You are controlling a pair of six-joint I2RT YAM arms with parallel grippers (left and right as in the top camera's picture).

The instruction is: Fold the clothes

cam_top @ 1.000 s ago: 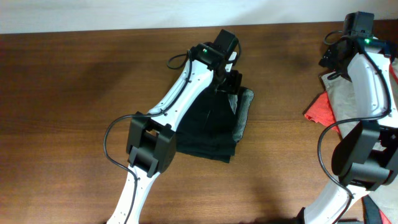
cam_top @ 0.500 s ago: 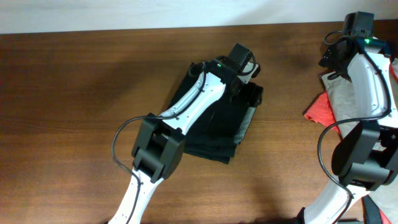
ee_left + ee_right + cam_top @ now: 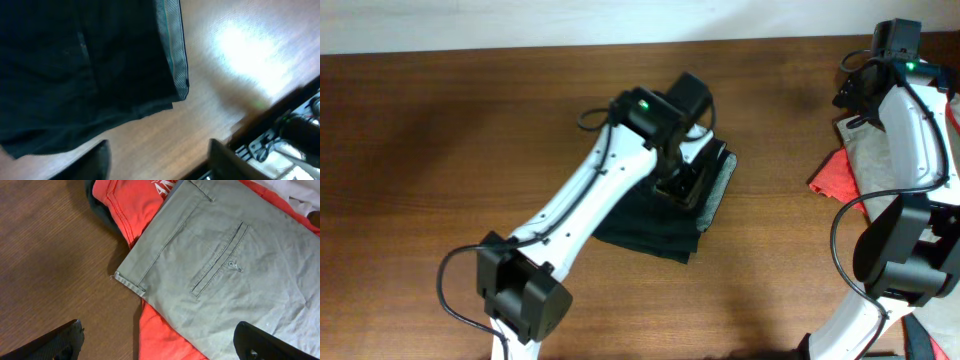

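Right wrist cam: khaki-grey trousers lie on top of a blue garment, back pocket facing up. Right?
Not quite. Under the khaki-grey trousers lies a red garment, not a blue one; the right wrist view shows it plainly. The rest holds: the trousers lie on top of it with the buttoned back pocket facing up.

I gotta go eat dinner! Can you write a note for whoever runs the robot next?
Left pincer: open, empty, just above the plain black soft fabric garment on the brown wooden table.
Right pincer: open, empty, over the khaki-grey trousers lying on a red fabric garment.
Done: black garment looks folded compactly.
Left: trousers and red garment, not yet folded.
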